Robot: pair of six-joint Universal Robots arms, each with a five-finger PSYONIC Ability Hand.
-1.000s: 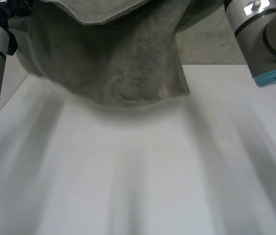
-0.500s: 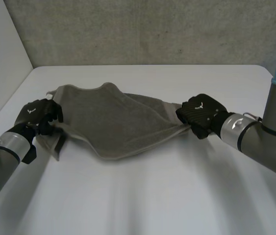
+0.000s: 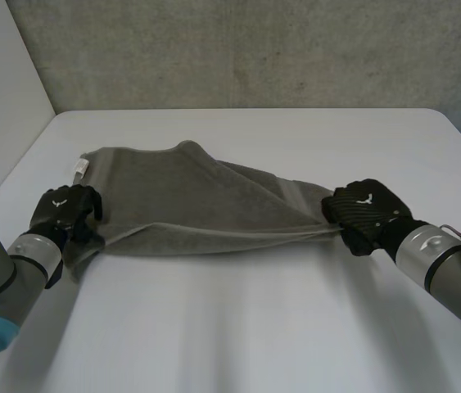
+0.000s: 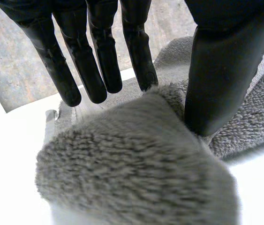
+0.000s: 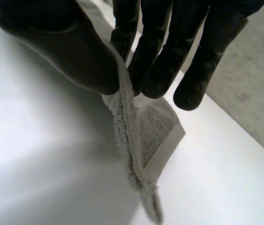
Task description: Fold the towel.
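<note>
A grey towel [image 3: 189,196] lies folded and stretched across the white table [image 3: 255,327], with a small white tag [image 3: 80,168] at its far left corner. My left hand [image 3: 65,209] rests at the towel's left end. In the left wrist view its fingers [image 4: 99,61] are straight and spread above the towel [image 4: 136,178], and the thumb and forefinger tips touch the pile. My right hand [image 3: 365,209] is at the right end; its thumb [image 5: 56,42] and fingers [image 5: 164,51] pinch the towel's hemmed edge [image 5: 141,140].
A grey concrete wall [image 3: 255,49] runs behind the table and a pale wall [image 3: 1,98] stands at the left. Bare white tabletop lies in front of the towel and behind it.
The towel came down from in front of the camera onto the table and is drawn out flatter. My left hand's fingers have straightened. The right hand keeps its pinch.
</note>
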